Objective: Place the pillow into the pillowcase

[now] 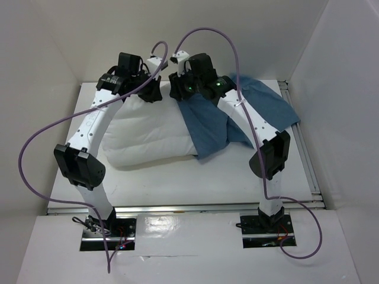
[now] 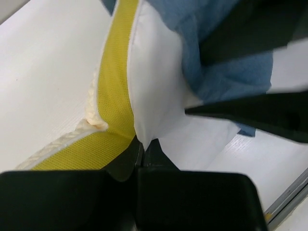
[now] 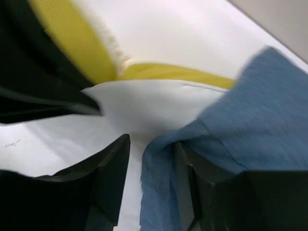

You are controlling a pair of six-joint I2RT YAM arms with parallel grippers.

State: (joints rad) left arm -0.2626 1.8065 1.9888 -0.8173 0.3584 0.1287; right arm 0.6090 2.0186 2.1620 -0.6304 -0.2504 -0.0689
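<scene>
Inspector: Table [image 1: 177, 189] noted. Largest item on it?
Clerk: Pillow [image 1: 148, 139] left of centre, far edge held up; pillowcase [image 1: 207, 121] draped over its three o'clock end, trailing toward two o'clock.
Inspector: Grippers?
Clerk: Left gripper [image 2: 146, 142] clamped on the pillow's edge beside the yellow strip [image 2: 115, 72] (far side, twelve o'clock). Right gripper [image 3: 152, 144] stands with jaws apart, a pillowcase fold lying between them.

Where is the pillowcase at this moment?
In the top view, the pillowcase lies right of centre on the table, overlapping the pillow's right end. It is partly hidden by the right arm and spreads toward the far right corner.
</scene>
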